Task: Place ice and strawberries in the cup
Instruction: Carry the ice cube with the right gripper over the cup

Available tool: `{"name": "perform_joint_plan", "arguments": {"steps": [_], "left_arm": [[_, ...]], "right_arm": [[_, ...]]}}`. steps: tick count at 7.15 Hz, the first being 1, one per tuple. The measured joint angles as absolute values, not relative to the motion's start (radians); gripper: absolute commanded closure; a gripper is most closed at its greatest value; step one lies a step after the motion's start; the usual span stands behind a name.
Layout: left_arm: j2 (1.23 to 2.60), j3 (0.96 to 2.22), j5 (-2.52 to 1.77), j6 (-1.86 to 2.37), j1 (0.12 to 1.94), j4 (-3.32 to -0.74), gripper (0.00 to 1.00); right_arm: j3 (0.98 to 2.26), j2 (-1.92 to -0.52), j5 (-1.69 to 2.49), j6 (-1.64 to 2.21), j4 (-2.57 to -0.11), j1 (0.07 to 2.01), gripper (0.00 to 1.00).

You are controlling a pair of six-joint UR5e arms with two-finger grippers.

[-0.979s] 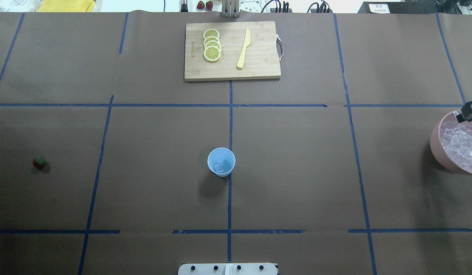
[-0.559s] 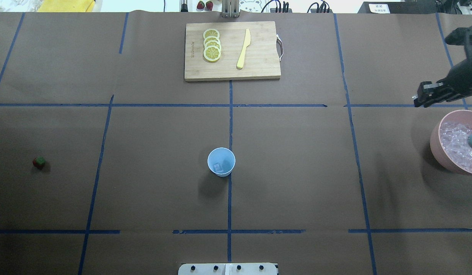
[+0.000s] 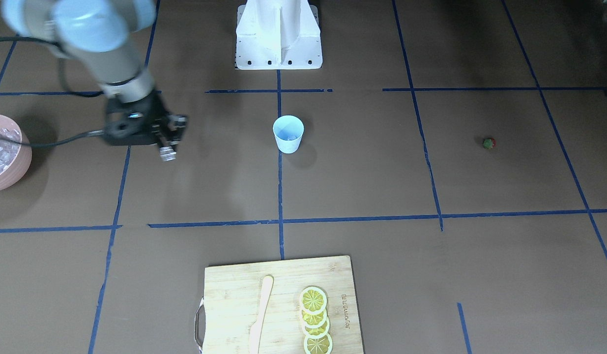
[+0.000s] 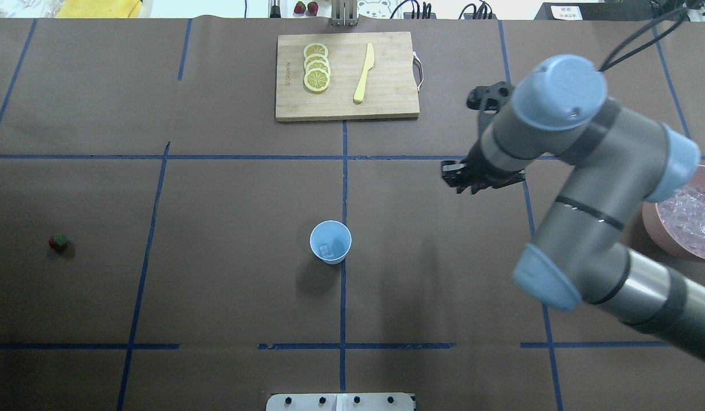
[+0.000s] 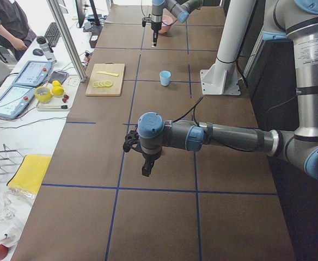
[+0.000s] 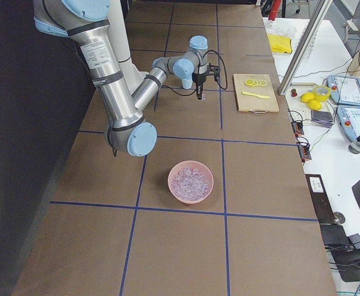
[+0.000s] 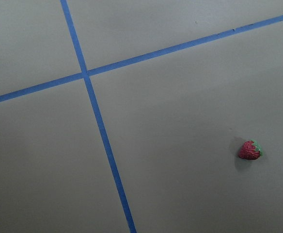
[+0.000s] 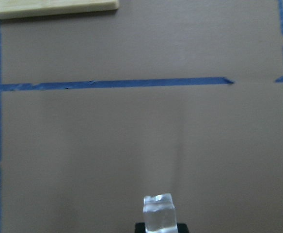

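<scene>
The pale-blue cup (image 4: 330, 242) stands upright at the table's middle with one ice cube (image 4: 326, 249) inside; it also shows in the front view (image 3: 288, 133). My right gripper (image 3: 166, 150) is shut on a clear ice cube (image 8: 158, 213) and hovers above the table between the cup and the pink bowl of ice (image 4: 680, 222). The strawberry (image 4: 57, 243) lies alone at the far left and shows in the left wrist view (image 7: 249, 150). My left gripper (image 5: 146, 168) shows in the exterior left view and barely at the right edge of the front view, above the table; I cannot tell its state.
A wooden cutting board (image 4: 386, 103) with lemon slices (image 4: 316, 67) and a yellow knife (image 4: 363, 73) lies at the far middle. The robot base (image 3: 278, 34) stands at the near edge. Blue tape lines cross the brown table.
My right arm has swung from over the pink bowl at the right edge leftward toward the table's middle. The cup and strawberry have not moved.
</scene>
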State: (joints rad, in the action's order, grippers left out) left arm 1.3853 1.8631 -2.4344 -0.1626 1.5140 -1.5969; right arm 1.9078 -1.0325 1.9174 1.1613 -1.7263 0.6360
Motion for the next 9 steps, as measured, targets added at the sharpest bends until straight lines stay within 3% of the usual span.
{"name": "perform_joint_plan", "arguments": {"steps": [3,5,6,8,9], "left_arm": [[1.385,1.860,-2.434,-0.163,1.514,-1.595,0.00],[1.385,1.859,-2.434,-0.163,1.514,-1.594,0.00],[1.385,1.859,-2.434,-0.163,1.514,-1.595,0.00],[1.385,1.860,-2.434,-0.163,1.514,-1.595,0.00],[1.385,1.861,-2.434,-0.163,1.513,-1.595,0.00]], "right_arm": [[1.758,-0.766,1.787,1.392,-1.817,0.459,0.96],[1.716,-0.724,1.756,1.435,-1.821,0.407,0.93],[1.706,-0.721,1.745,1.441,-1.821,0.390,0.85],[1.696,-0.720,1.735,1.443,-1.821,0.375,0.02],[1.694,-0.719,1.735,1.443,-1.820,0.374,0.01]]}}
